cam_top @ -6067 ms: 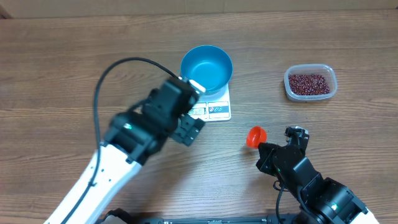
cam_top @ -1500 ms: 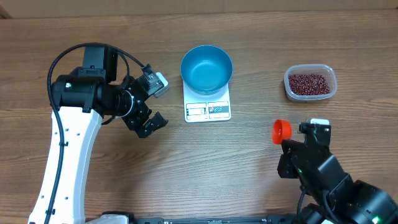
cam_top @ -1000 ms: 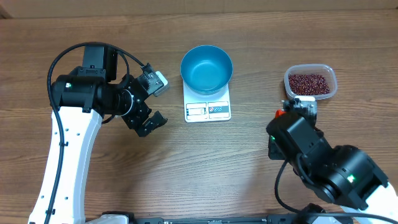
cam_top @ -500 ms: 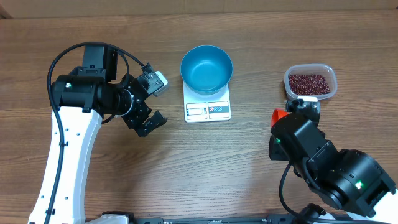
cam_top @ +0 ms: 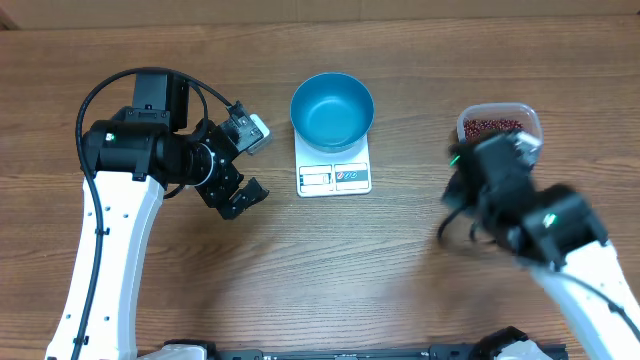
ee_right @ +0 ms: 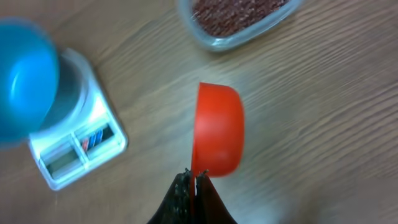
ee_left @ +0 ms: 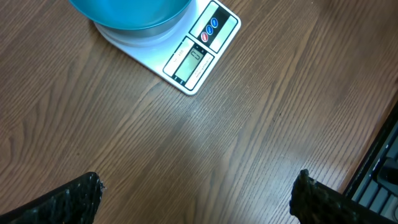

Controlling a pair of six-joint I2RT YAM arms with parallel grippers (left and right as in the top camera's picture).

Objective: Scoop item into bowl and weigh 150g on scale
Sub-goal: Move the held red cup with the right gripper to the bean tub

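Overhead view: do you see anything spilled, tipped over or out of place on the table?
Nothing stands out. The blue bowl sits upright and empty on the scale, the beans are all inside the clear tub with none on the table, and the right gripper holds the red scoop near the tub.

The bowl is bright blue, the scale white with red and blue buttons, the beans dark red-brown, the scoop orange-red, the table brown wood-grain.
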